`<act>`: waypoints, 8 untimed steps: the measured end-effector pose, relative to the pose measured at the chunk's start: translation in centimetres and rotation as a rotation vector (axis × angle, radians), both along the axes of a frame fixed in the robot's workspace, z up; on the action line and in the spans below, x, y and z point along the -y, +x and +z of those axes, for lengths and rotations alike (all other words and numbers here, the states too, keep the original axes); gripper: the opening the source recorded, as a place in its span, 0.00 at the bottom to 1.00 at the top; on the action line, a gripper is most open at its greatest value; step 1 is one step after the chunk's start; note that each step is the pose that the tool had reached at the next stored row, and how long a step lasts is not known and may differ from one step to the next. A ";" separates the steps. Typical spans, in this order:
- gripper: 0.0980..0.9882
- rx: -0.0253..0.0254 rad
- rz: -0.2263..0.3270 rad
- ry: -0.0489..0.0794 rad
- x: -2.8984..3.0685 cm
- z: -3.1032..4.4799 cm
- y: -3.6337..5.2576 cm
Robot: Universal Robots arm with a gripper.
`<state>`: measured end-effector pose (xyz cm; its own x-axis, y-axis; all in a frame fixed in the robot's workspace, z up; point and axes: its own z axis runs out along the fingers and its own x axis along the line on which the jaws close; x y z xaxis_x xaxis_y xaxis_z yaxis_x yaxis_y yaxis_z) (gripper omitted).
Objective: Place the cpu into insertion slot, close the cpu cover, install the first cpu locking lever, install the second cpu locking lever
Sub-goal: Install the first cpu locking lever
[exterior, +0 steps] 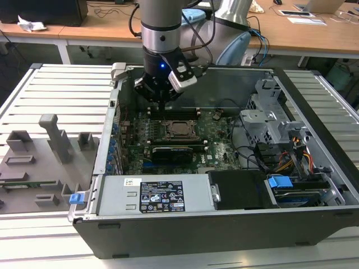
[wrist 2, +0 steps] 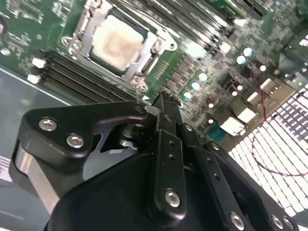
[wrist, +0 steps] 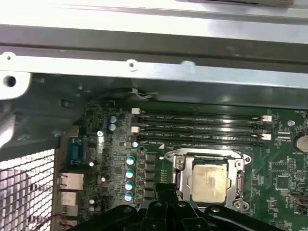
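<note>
The hand (exterior: 163, 102) points down into the open computer case (exterior: 224, 232), its two fingers pressed together with nothing between them. In the exterior view its tip is low over the long black memory slots (wrist: 199, 126), just beside the socket (wrist: 208, 159) on the side toward the case's far wall. It does not touch the board. The chip (wrist: 209, 180) lies flat in the socket, pale metal top up, and the cover (wrist: 239, 179) lies down around it, framing it on all sides. The socket sits near the middle of the green circuit board (exterior: 220, 147), with a black card (exterior: 171, 152) just beyond it toward the case's near wall. The case rests on a slatted metal worktop (exterior: 61, 84). Grey holders (exterior: 53, 140) stand near the worktop's edge on the exterior view's left.
</note>
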<state>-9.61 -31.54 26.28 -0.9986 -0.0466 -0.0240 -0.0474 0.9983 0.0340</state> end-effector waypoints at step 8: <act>0.01 0.0001 0.000 0.002 -1.26 -0.28 -1.08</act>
